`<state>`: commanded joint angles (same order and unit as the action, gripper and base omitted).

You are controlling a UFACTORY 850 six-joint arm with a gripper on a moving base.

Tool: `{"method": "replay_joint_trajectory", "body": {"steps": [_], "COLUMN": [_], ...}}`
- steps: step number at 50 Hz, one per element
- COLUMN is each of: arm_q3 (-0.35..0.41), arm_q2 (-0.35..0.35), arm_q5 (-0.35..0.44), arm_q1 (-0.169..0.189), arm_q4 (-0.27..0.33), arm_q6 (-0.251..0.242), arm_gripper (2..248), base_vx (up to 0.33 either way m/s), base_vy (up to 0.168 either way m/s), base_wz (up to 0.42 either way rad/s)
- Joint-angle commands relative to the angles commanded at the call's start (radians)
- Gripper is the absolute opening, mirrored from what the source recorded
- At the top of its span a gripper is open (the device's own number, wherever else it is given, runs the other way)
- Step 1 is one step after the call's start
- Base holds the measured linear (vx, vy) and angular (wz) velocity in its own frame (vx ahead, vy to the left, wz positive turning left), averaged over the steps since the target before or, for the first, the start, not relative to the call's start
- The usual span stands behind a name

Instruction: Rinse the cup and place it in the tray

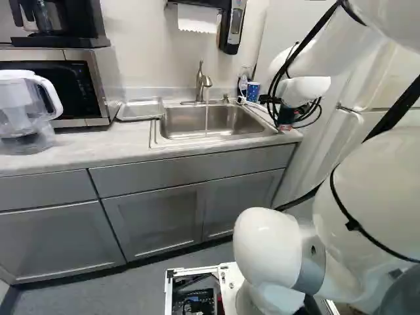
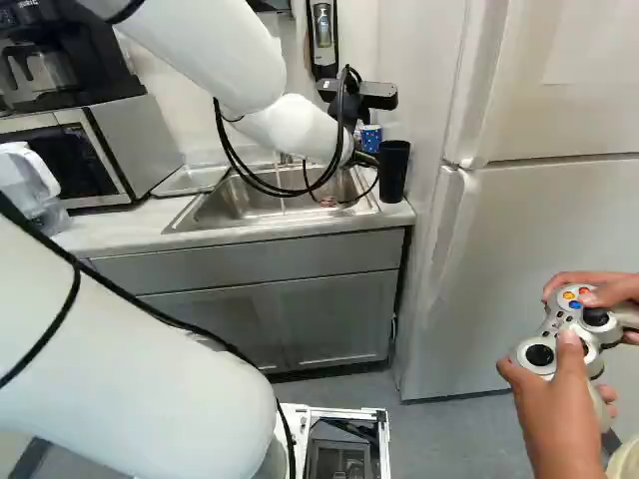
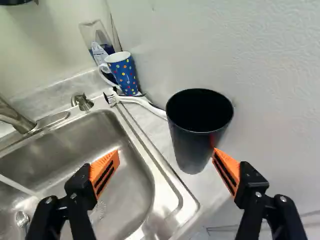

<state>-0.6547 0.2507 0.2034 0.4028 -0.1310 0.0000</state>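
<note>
Wrist view: the gripper (image 2: pixel 361 158) is released, its two orange pads (image 3: pixel 104 172) standing wide apart with nothing grasped between them. A tall black cup (image 3: pixel 190 145) stands upright ahead of the gripper, on the strip of counter (image 3: pixel 209 192) to the right of the sink. One pad is right by the cup's side; whether they touch, I cannot tell. The cup's mouth faces up, and its inside is too dark to make out.

The metal sink (image 3: pixel 65 150) lies just left of the cup. At its far side stands a faucet (image 1: pixel 201 84), with a thin stream of water (image 1: pixel 207 118) running down into the basin. Beyond the cup, toward the far wall, a brush (image 3: pixel 137 101) with a white handle lies on the counter. Past it, at the far right corner of the sink, are a blue mug (image 3: pixel 125 77) with coloured dots and a clear container (image 3: pixel 95 35) behind it.

In the left base view, the shallow tray (image 1: pixel 141 109) sits on the counter left of the sink, well apart from the cup. Left of the tray is a microwave (image 1: pixel 98 82) with a coffee maker (image 1: pixel 56 23) on top, and nearer, a clear pitcher (image 1: pixel 23 111). A white refrigerator (image 2: pixel 539 239) stands at the right. In the right base view, a person's hands (image 2: pixel 567 399) hold a game controller (image 2: pixel 574 334) at the near right.
</note>
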Motion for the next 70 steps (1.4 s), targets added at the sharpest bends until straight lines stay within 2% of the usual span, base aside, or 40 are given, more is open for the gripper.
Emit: {"method": "replay_joint_trajectory", "body": {"steps": [26, 44, 70], "arm_q3": [-0.006, -0.019, -0.061], "arm_q2": [-0.007, -0.022, -0.069], "arm_q5": [0.0, 0.0, 0.0], "arm_q1": [0.008, 0.025, 0.005], "arm_q4": [-0.015, -0.068, -0.08], "arm_q6": [0.0, 0.0, 0.0], "arm_gripper": [247, 247, 247], "base_vx": [0.0, 0.0, 0.0], "base_vy": [0.0, 0.0, 0.0], "base_wz": [0.0, 0.0, 0.0]}}
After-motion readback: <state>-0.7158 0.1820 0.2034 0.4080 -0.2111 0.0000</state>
